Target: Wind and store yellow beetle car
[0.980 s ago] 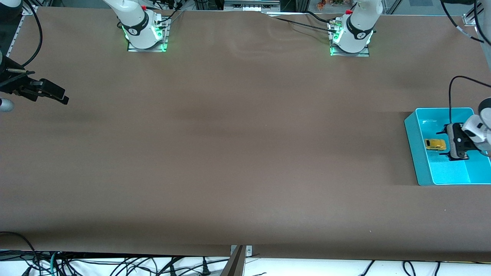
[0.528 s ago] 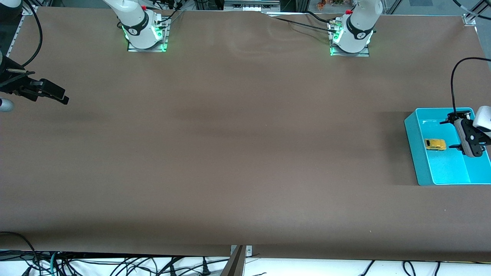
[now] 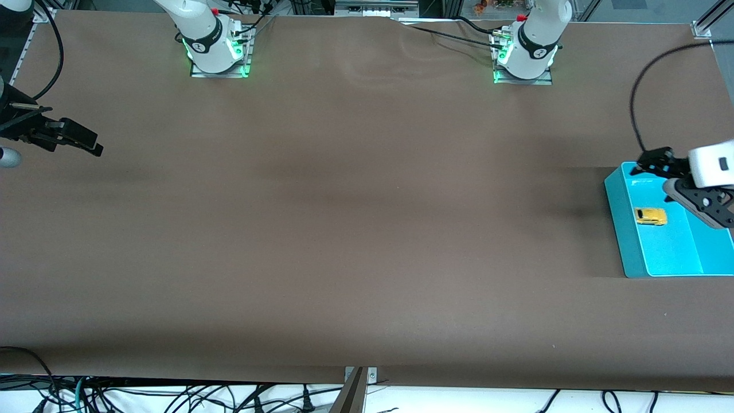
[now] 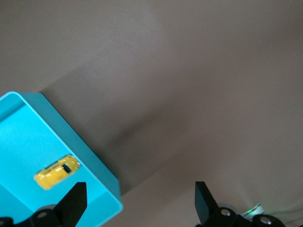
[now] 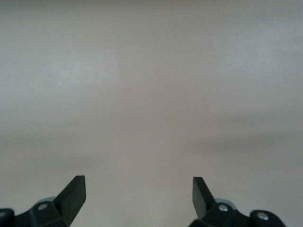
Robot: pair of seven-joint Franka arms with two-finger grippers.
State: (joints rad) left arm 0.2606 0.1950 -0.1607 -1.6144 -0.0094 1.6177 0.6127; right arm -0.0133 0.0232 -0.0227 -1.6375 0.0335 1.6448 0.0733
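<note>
The yellow beetle car (image 3: 650, 215) lies on the floor of the cyan bin (image 3: 618, 226) at the left arm's end of the table. It also shows in the left wrist view (image 4: 56, 171), inside the bin (image 4: 97, 182) close to its wall. My left gripper (image 3: 659, 180) hangs open and empty in the air over the bin's corner, clear of the car; its fingers (image 4: 78, 196) stand wide apart. My right gripper (image 3: 92, 146) waits open and empty over bare table at the right arm's end, and the right wrist view shows its spread fingers (image 5: 75, 189).
The brown table (image 3: 355, 229) stretches between the two arm bases (image 3: 218, 54) (image 3: 524, 57). The left arm's black cable (image 3: 633, 109) arches over the table beside the bin. Loose cables (image 3: 172, 396) hang below the table's front edge.
My left gripper has risen from inside the bin and swung toward the bin's corner nearest the bases. The car lies where it was. The right arm has not moved.
</note>
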